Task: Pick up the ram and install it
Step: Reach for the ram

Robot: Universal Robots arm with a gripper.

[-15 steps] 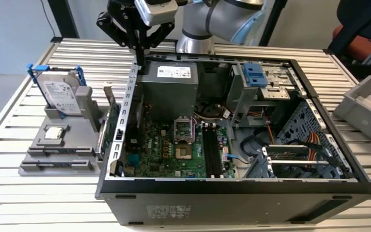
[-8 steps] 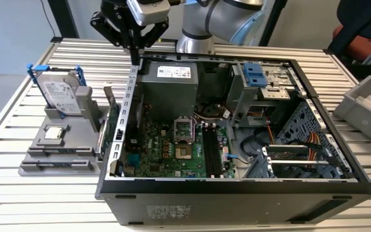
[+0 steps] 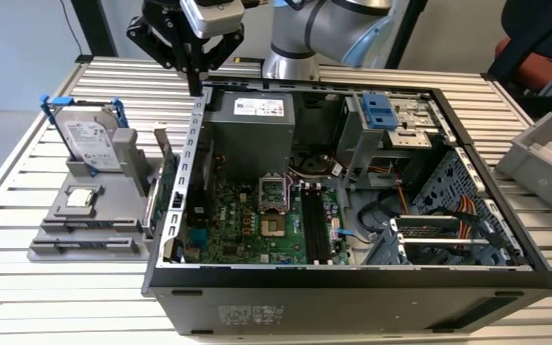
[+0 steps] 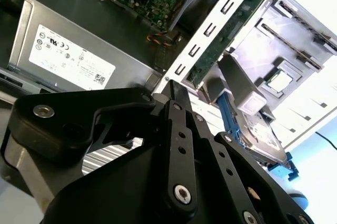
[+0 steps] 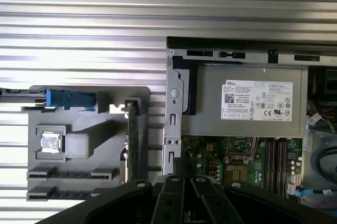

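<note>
ribbed metal tabletop carries an open computer case lying on its side, motherboard up. at the exterior view's left, just beside the case, sits a grey holder with a hard drive standing in it, a small square processor chip lying flat, and a green card upright along the edge nearest the case. the ram shows as a thin dark strip lying in one of the two long slots at the holder's end, past the chip – whether the second slot holds a stick too, i cannot tell. the gripper hangs above the case's rear wall, near the corner by the grey power supply, well apart from the ram. its fingers look pressed together with nothing between them. the black memory slots run side by side on the board.
</note>
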